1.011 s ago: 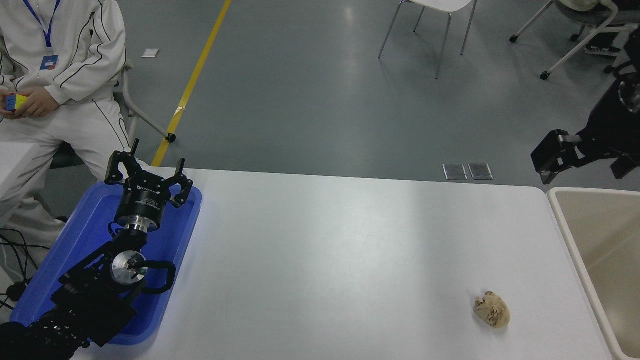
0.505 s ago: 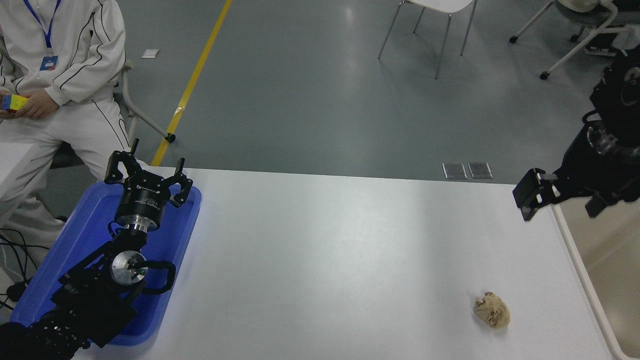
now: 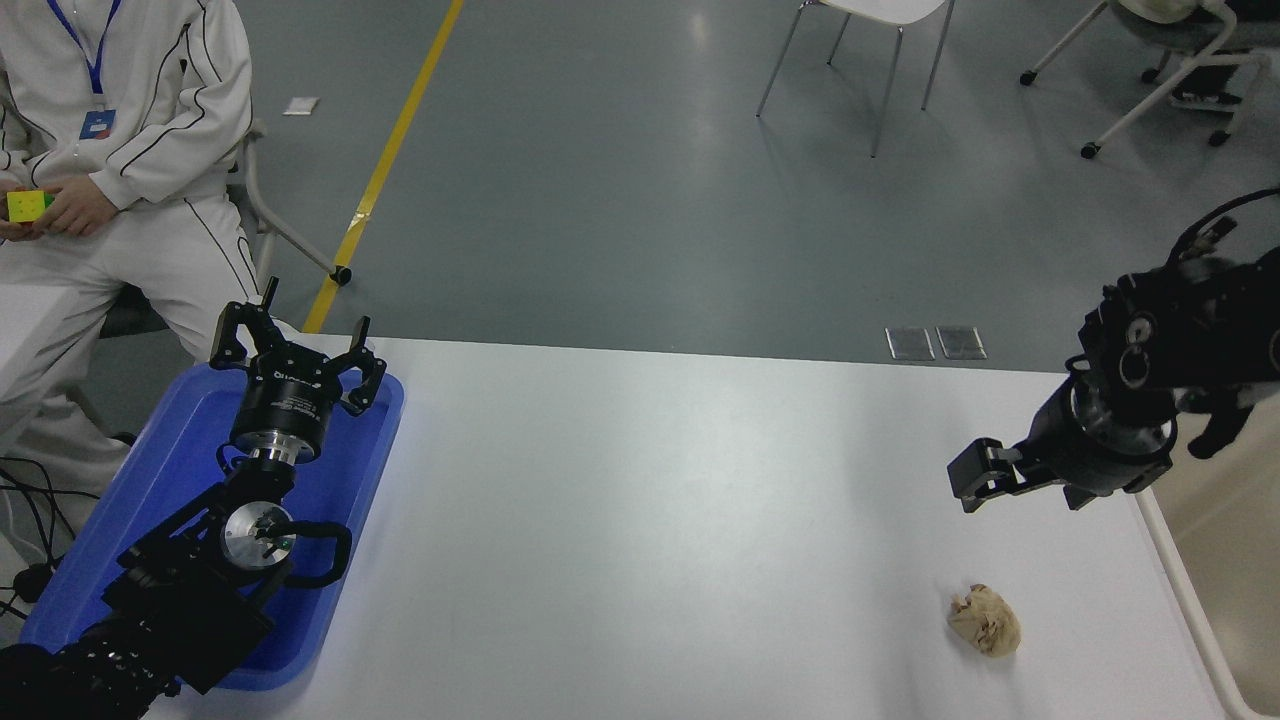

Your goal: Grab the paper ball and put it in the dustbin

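Observation:
The paper ball (image 3: 985, 620), a small crumpled tan wad, lies on the white table (image 3: 650, 500) near its front right. My right gripper (image 3: 985, 475) comes in from the right edge and hovers above the table, behind the ball and apart from it. Its jaws stand wide open. The beige dustbin (image 3: 1190, 610) stands off the table's right end; only its cream rim and part of its inside show, partly hidden by the right arm. My left gripper (image 3: 295, 345) is parked open and empty over the blue tray.
A shallow blue tray (image 3: 170, 470) sits at the table's left under the left arm. A person in white sits at the far left, holding a coloured cube (image 3: 28, 205). Chairs stand on the grey floor beyond the table.
My right gripper has moved left and down, from beyond the table's far right corner to above the table behind the paper ball. The left arm and the ball have not moved.

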